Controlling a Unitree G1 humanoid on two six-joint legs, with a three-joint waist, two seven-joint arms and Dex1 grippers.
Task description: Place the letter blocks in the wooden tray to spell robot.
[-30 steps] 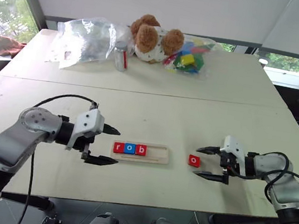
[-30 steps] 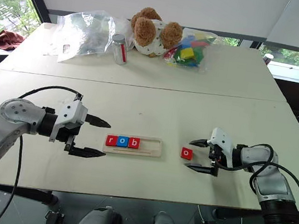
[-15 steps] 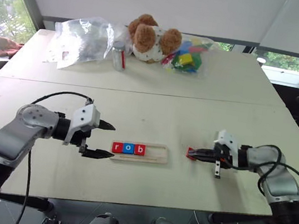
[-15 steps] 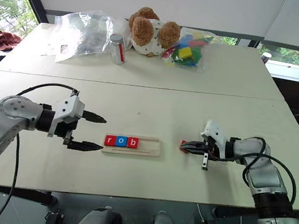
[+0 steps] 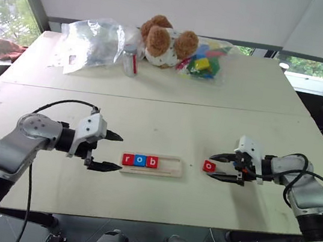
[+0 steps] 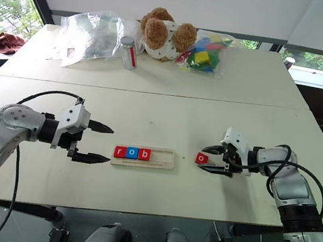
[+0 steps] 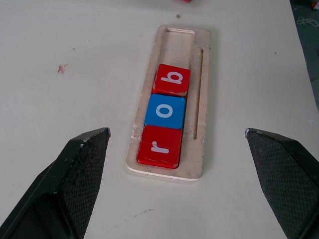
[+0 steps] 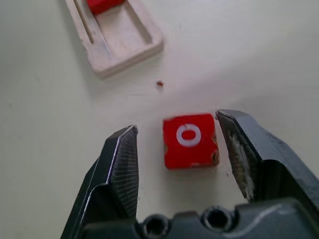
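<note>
A: What lay where on the table [image 5: 166,128], biggest first?

B: The wooden tray [image 5: 167,169] sat low in the middle of the frame, its long axis running left to right; three letter blocks [image 5: 140,160] filled its left part and the right part stood bare; a loose red tile [image 5: 209,166] lay on the table just right of it, apart from it.

A: And which arm was nearer that tile?

B: The right gripper [image 5: 222,168], lower right of the frame; its jaws stood apart, one on either side of the tile, not yet touching it as far as the wrist view showed; the bare slot lay away to the left. The left gripper [image 5: 107,150] hung at the tray's left end, jaws wide and empty.

A: Anything readable?

B: White lowercase letters; "r" red, "o" blue, "b" red in the tray; "o" on the loose tile.
</note>
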